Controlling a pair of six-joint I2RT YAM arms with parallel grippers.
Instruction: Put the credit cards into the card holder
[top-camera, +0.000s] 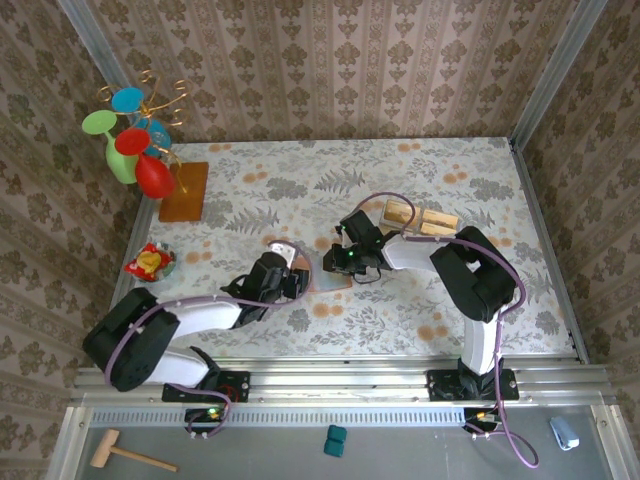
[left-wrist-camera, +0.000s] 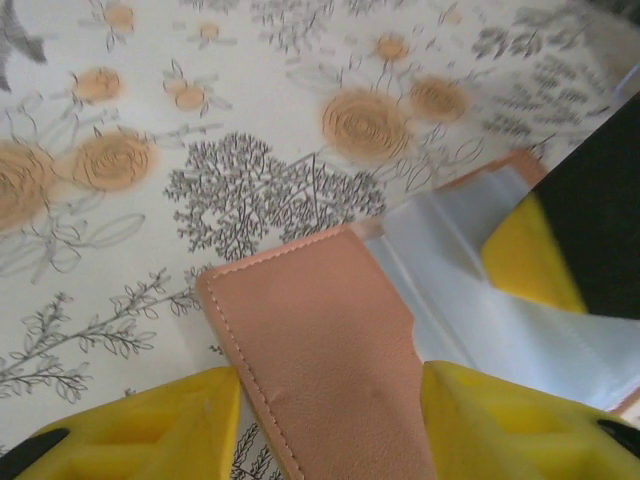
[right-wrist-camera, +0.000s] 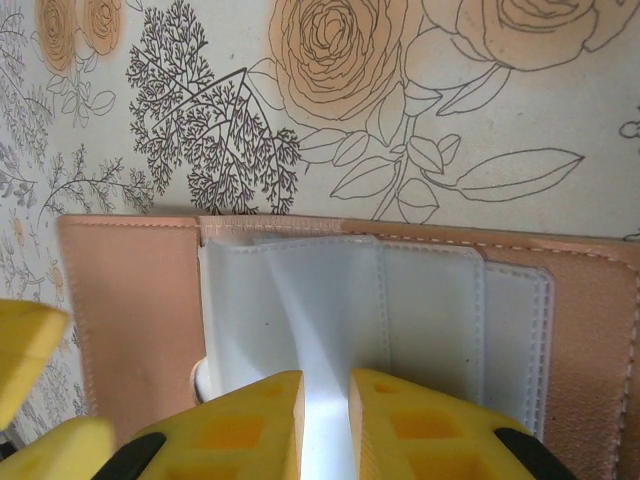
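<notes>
Card holder (right-wrist-camera: 130, 320) lies open flat on the counter (right-wrist-camera: 520, 110), and the right pincer (right-wrist-camera: 325, 390) is clamped on one of its clear sleeves (right-wrist-camera: 300, 290)! The left pincer (left-wrist-camera: 328, 390) stands parted, straddling the leather flap, with no squeeze visible. It's soft leather and floppy, slick plastic, all light, so I'd pin the flap and lift a sleeve by its edge. The pockets look empty. Beyond the right arm, the tan credit cards (top-camera: 438, 222) wait in their tray (top-camera: 417, 216), thin and stiff by the look.
</notes>
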